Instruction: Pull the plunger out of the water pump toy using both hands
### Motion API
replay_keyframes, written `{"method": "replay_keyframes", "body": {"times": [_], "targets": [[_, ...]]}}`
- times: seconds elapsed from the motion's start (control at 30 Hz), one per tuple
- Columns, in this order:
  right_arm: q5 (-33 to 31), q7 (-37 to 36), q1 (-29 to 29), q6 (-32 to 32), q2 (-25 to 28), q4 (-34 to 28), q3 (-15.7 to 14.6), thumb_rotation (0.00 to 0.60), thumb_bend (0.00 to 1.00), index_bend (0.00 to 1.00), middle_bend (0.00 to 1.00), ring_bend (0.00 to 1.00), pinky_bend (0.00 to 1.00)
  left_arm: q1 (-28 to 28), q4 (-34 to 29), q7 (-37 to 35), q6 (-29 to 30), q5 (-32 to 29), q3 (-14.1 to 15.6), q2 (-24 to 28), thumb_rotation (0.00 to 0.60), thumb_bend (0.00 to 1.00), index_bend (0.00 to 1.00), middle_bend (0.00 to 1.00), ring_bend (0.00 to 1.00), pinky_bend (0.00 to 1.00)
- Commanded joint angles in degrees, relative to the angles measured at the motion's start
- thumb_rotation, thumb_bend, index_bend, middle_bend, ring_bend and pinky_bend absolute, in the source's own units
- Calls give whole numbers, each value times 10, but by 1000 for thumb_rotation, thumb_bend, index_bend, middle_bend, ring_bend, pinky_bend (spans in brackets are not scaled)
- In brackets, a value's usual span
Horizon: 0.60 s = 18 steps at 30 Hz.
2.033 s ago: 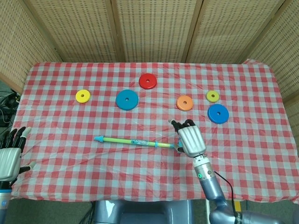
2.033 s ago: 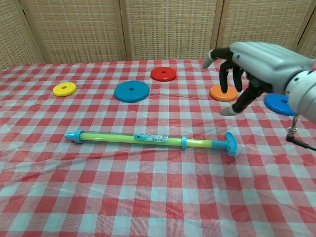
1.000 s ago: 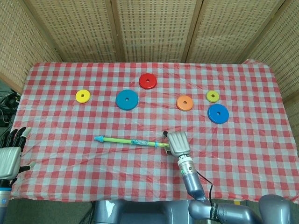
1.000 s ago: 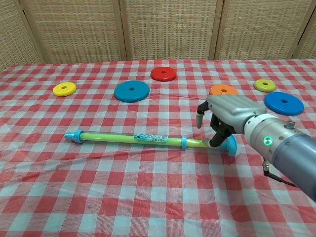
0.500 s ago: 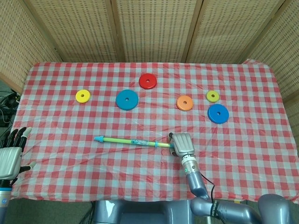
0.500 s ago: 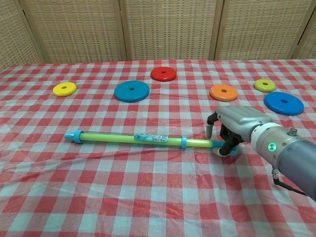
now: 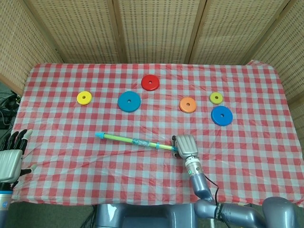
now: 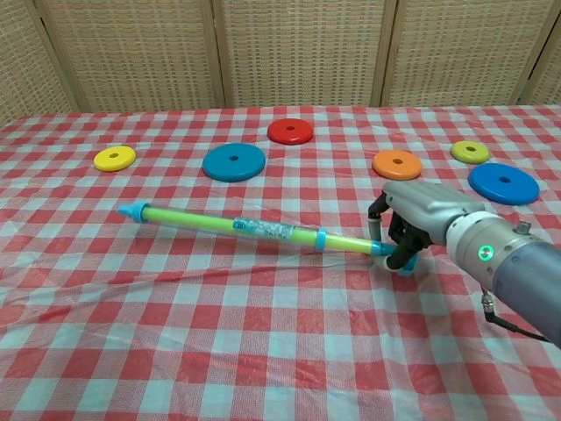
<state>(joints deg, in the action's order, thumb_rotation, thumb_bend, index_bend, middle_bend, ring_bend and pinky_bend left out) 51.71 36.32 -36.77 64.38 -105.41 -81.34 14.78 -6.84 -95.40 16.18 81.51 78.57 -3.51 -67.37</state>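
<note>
- Your right hand [image 8: 412,224] sits at the handle end of the long green-and-blue plastic water pump toy [image 8: 254,229], its fingers curled around the blue T-shaped plunger handle [image 8: 399,260], so it is holding the toy there.
- In the head view the same right hand [image 7: 186,146] covers that end of the water pump toy [image 7: 135,140], so the grip itself is hidden from above.
- The toy lies across the middle of the red-and-white checked tablecloth [image 7: 71,161], its pointed blue tip [image 8: 131,210] aimed toward 10 o'clock from your right hand and its handle end toward 4 o'clock.
- In the chest view the tip end looks slightly raised off the cloth, though you cannot tell for sure.
- Your left hand [image 7: 10,159] hangs off the table's left edge at about 8 o'clock, fingers spread apart, holding nothing and well apart from the toy.
- Beyond the toy at 12 o'clock lie flat plastic discs: a small yellow disc [image 7: 84,98], a large blue disc [image 7: 129,101], a red disc [image 7: 150,82], an orange disc [image 7: 187,104], an olive-yellow disc [image 7: 216,98] and a second blue disc [image 7: 221,115].
</note>
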Motion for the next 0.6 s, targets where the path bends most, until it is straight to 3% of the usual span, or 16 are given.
{"method": "replay_keyframes", "body": {"times": [0.03,0.27,0.43,0.6], "targets": [[9,5,-3,14,24,-35,12,600,550,757,1000,1000,666,-2,1,-1,-5,-5,-1,0,600,67,0,0,0,0],[-14,25,-16,13,65,-85,39,600,552,768,1000,1000,666,-10,-5,-2,-18,-15,-5,-3,600,68,0,0,0,0],[-35,53,-38,13,98,-120,66,600,551,772,1000,1000,666,-26,-48,21,-21,-28,-27,12,600,68,4,0,0,0],[-64,77,-66,6,126,-149,86,600,550,778,1000,1000,666,-70,-114,70,-42,-49,-69,37,600,88,84,0,0,0]]}}
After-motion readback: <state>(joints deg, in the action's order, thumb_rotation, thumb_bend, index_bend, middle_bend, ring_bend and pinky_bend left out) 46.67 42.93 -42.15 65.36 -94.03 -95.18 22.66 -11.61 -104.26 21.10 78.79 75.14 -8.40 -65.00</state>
